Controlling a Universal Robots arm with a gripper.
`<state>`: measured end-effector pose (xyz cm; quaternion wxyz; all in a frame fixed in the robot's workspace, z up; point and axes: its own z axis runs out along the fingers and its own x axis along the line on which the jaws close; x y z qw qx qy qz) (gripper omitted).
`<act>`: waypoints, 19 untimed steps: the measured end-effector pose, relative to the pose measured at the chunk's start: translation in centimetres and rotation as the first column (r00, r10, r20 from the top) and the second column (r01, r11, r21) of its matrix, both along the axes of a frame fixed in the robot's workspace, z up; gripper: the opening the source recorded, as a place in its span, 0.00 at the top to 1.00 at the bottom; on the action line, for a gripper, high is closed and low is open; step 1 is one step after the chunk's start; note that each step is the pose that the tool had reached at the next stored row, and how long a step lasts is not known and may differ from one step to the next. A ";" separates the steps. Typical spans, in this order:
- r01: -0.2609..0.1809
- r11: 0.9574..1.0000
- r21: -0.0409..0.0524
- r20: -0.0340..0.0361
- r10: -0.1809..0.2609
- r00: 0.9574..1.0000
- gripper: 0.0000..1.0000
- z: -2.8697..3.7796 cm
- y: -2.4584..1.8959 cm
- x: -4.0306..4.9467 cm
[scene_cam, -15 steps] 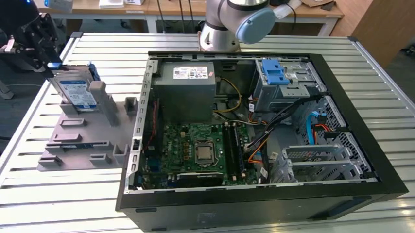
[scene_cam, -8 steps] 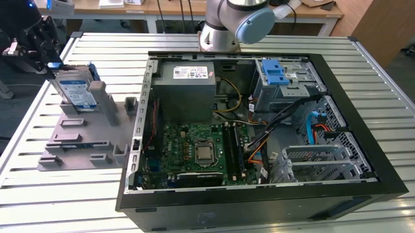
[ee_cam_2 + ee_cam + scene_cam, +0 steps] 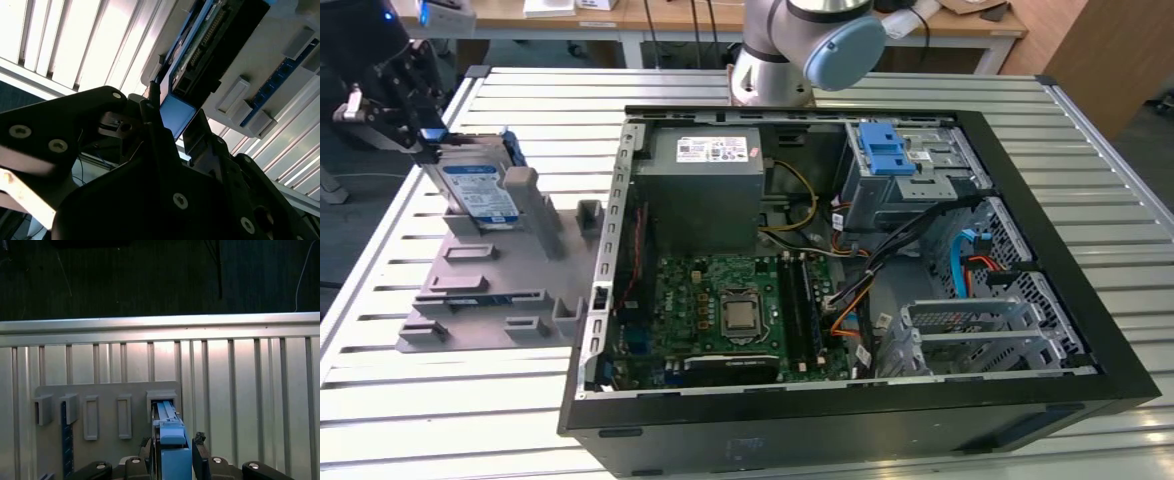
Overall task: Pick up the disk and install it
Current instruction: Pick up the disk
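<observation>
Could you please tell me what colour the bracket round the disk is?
The bracket is blue, clearest in the first wrist view.

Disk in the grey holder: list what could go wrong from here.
1. The gripper sits at just one end of the disk, on its blue bracket. Held so near one end, the disk might tilt or slip.
2. The disk stands upright in a slot of the grey holder, so an off-axis pull could bind it there.
3. Loose cables hang beside the drive cage and might snag the disk.
</observation>
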<state>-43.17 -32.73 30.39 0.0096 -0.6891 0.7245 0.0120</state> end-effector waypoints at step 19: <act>-0.013 1.000 -0.007 0.000 0.013 1.000 0.54 -0.64 0.04 0.00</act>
